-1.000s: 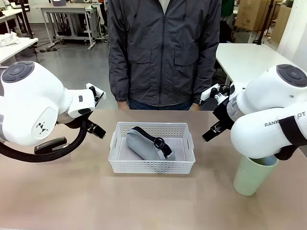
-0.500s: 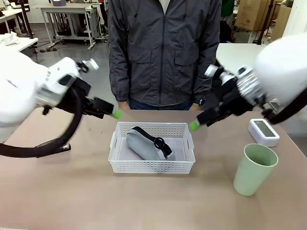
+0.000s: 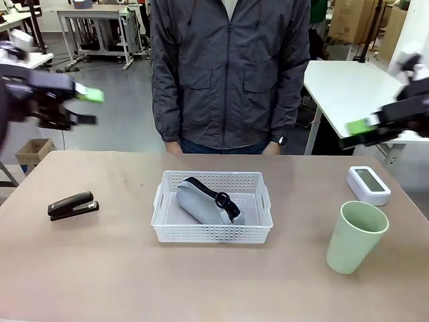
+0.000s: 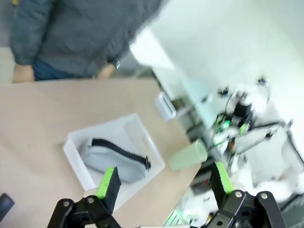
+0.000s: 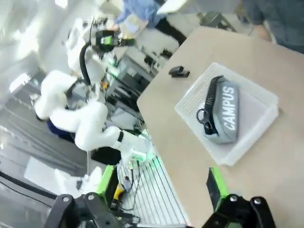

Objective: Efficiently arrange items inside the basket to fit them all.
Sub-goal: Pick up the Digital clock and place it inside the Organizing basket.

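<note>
At the far left the left gripper point(image 3: 86, 107) hangs high above the edge of the tabletop point(image 3: 134, 275). It is blurred, and its green-padded jaws are spread wide with nothing between them, so it looks free to come down on whatever is nearest. That would be the black stapler point(image 3: 72, 205), which lies flat on the tabletop well apart from the white basket point(image 3: 212, 233), probably because it is not yet packed. In the middle, the basket sits square to the person point(image 3: 228, 74) standing at the far side. The grey pouch point(image 3: 203, 200) lies in it on a diagonal, strap and ring uppermost. Placed like that it takes up much of the floor, and I judge it may need pushing against one wall to leave room for the rest. To the right, the white box point(image 3: 369, 185) rests flat near the tabletop's far corner. The pale green cup point(image 3: 355, 236) stands upright, mouth up, nearer the robot, and both are outside the basket. Above them the right gripper point(image 3: 356, 133) is raised and also blurred, its jaws wide and carrying nothing, moving up and away from the table.
</note>
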